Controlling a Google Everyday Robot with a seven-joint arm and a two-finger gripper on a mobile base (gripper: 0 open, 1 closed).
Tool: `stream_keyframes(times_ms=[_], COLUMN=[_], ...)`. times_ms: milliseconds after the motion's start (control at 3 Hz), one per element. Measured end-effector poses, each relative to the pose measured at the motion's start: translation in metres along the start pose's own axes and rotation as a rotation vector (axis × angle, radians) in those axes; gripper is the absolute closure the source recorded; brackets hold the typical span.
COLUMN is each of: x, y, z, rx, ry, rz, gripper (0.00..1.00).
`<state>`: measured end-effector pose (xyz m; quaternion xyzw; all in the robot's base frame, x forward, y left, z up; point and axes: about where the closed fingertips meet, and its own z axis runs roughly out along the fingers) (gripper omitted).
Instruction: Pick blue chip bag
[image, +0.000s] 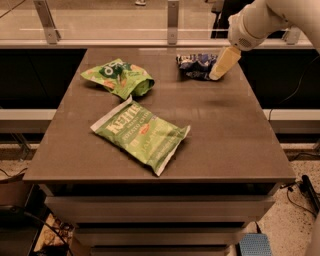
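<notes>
The blue chip bag is small, dark blue and wrinkly with white markings. It lies at the back right of the brown table. My gripper hangs from the white arm that comes in from the top right. It is at the bag's right end, right against it or just above it; I cannot tell which. The bag rests on the table.
A crumpled green bag with orange patches lies at the back left. A large green bag with white lettering lies flat in the middle. A glass railing with metal posts runs behind the table. Shelves sit under the tabletop.
</notes>
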<state>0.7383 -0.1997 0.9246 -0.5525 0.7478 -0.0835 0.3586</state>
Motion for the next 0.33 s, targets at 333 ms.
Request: stream_keyframes(times_ms=[333], x=[0.0032], y=[0.0003], z=[-0.0026], rx=[0.025], ry=[-0.039], rz=[0.001], gripper=[0.0])
